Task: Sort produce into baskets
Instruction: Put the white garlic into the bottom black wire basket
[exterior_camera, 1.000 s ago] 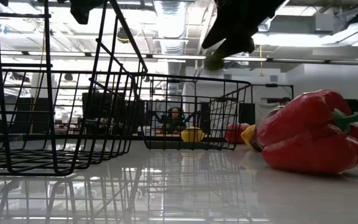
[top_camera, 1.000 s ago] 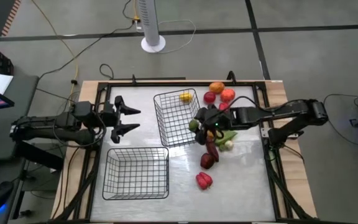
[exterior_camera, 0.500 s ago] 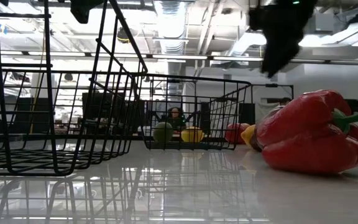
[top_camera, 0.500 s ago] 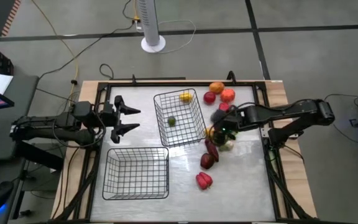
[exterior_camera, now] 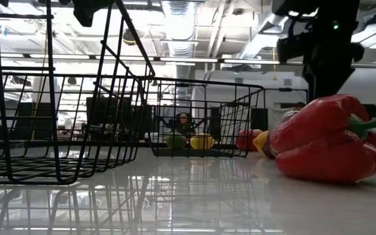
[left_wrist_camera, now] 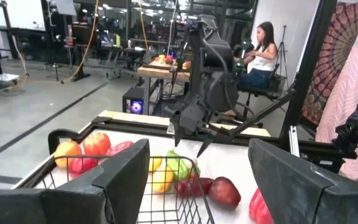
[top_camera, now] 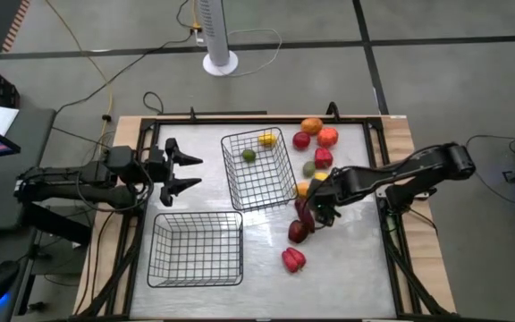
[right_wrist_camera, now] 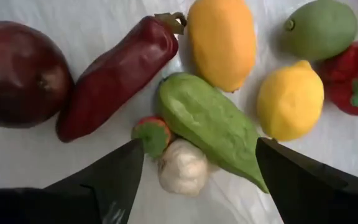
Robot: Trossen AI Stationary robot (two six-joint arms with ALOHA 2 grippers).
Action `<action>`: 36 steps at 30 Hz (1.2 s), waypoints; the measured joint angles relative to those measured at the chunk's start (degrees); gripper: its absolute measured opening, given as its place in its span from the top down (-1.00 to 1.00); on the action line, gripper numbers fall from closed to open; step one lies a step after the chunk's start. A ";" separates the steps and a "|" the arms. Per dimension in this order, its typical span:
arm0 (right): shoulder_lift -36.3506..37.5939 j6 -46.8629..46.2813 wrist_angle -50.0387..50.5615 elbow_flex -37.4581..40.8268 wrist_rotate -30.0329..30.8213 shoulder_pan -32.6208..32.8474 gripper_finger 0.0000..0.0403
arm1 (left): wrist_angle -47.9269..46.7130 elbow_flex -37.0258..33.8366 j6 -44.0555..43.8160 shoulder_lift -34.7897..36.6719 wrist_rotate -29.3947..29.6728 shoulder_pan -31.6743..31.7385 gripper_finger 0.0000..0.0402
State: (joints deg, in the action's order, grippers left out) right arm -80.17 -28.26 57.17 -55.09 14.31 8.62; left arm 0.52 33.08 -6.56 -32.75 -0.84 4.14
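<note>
The white table (top_camera: 356,259) carries two rectangular black wire-mesh baskets: one (top_camera: 257,170) at the middle of the far edge, holding a yellow toy fruit (top_camera: 266,139) and a round green one (top_camera: 249,155), and an empty one (top_camera: 197,249) towards the near left corner. The left gripper (top_camera: 197,173) waits by the left edge with its fingers spread and nothing between them. The right gripper (top_camera: 320,210) hangs over the pile of produce on the right half of the table, fingers apart and empty. Note that the pieces below it are packed closely. The dark maroon rounded piece (right_wrist_camera: 20,74), the orange mango-shaped fruit (right_wrist_camera: 221,40), the long dark red chilli (right_wrist_camera: 114,78), the long pale green vegetable (right_wrist_camera: 213,127) and the yellow lemon (right_wrist_camera: 289,99) lie touching or just beside one another. The white garlic bulb (right_wrist_camera: 183,167) and a small red-and-green piece (right_wrist_camera: 151,135) are tucked against the green vegetable. If you descend here, expect a finger to land on a neighbour instead of the tabletop. That could close the fingers on two pieces at once, or knock the rounded fruit so that it rolls towards the right edge. The smooth, tapered green vegetable may also slip from a grip taken off-centre. A mixed grab would put the wrong piece in a basket.
</note>
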 joint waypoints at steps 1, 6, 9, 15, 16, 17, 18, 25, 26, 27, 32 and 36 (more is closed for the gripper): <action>-0.63 0.26 -0.21 0.00 0.17 -0.08 -0.64 | 0.01 0.00 0.12 0.00 0.00 0.00 -0.30; -2.70 -0.94 -0.58 0.00 -1.17 0.50 -0.60 | -0.12 0.00 0.13 0.00 -0.02 0.00 -0.30; -2.65 -3.66 -0.81 0.00 -0.81 3.33 -0.60 | -0.82 0.00 -0.05 0.02 -0.02 0.00 -0.30; -2.23 -13.43 1.32 1.35 -0.07 7.13 -0.60 | -1.93 0.00 -1.80 0.02 -0.12 0.00 -0.30; -1.97 -15.38 0.21 2.58 -0.61 6.91 -0.60 | -2.05 0.00 -2.25 0.02 -0.14 0.00 -0.30; -1.87 -16.89 -0.43 3.84 -0.98 6.61 -0.60 | -2.14 0.00 -2.68 0.01 -0.17 -0.08 -0.30; -1.85 -18.07 -0.94 5.23 -1.22 6.48 -0.60 | -2.23 0.00 -2.97 0.00 -0.15 -0.29 -0.30; -1.89 -20.33 -9.26 11.99 -2.23 6.27 -0.69 | -2.39 0.00 -3.13 0.02 0.02 -2.45 -0.30; -1.89 -20.37 -9.64 12.40 -2.14 6.28 -0.70 | -2.39 0.00 -3.13 0.02 0.16 -2.71 -0.30; -1.87 -20.36 -9.74 12.64 -1.87 6.26 -0.71 | -2.39 0.00 -3.13 0.00 0.52 -2.87 -0.30; -1.87 -20.30 -10.40 13.93 1.58 6.22 -0.67 | -2.39 0.00 -2.75 0.01 1.84 -3.15 -0.30; -1.87 -20.31 -12.47 15.72 2.41 5.52 -0.53 | -2.39 0.00 -2.74 0.02 1.84 -3.15 -0.30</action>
State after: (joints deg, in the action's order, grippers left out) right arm -82.04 -48.58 44.71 -39.37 16.73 14.15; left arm -1.87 33.08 -9.30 -32.73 0.99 0.99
